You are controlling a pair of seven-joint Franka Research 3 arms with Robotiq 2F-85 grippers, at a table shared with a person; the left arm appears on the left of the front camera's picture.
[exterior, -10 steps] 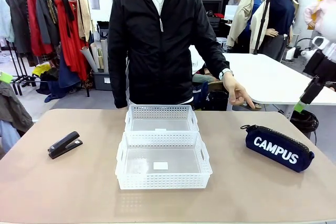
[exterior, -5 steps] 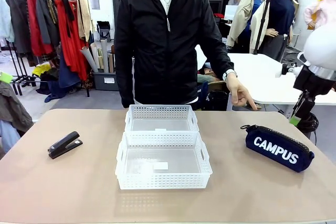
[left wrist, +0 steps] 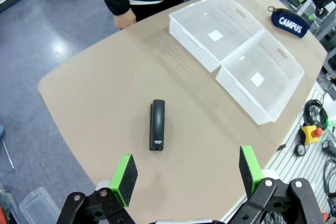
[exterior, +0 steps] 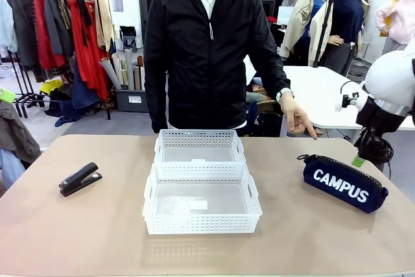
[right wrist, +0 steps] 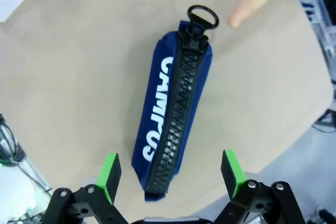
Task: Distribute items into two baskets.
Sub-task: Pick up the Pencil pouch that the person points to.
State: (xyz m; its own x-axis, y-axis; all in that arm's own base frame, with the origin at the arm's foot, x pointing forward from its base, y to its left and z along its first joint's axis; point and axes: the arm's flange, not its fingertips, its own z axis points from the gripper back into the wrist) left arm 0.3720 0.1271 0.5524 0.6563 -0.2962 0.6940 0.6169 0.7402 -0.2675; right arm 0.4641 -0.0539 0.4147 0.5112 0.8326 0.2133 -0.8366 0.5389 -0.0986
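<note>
Two white lattice baskets stand end to end mid-table, the far basket (exterior: pixel 200 133) by the person and the near basket (exterior: pixel 201 224) toward me. A black stapler (exterior: pixel 80 178) lies on the left and the navy CAMPUS pouch (exterior: pixel 343 183) on the right. My right gripper (right wrist: pixel 170 169) hovers open just above the pouch (right wrist: pixel 176 93), its green pads (right wrist: pixel 111 169) either side of the zip end. My left gripper (left wrist: pixel 187 167) hangs open high up, short of the stapler (left wrist: pixel 157 125), with nothing between its fingers. In the left wrist view the baskets (left wrist: pixel 189 45) (left wrist: pixel 239 98) lie beyond the stapler.
A person in a black jacket stands at the far edge, one hand (exterior: pixel 297 119) pointing down toward the pouch; the fingertip (right wrist: pixel 252 3) shows near the pouch's loop. My right arm (exterior: pixel 389 82) hangs over the table's right edge. Bare tabletop (exterior: pixel 78 238) surrounds the baskets.
My right arm has swung in from the right and lowered toward the pouch. The person is still pointing. Stapler, pouch and baskets have not moved.
</note>
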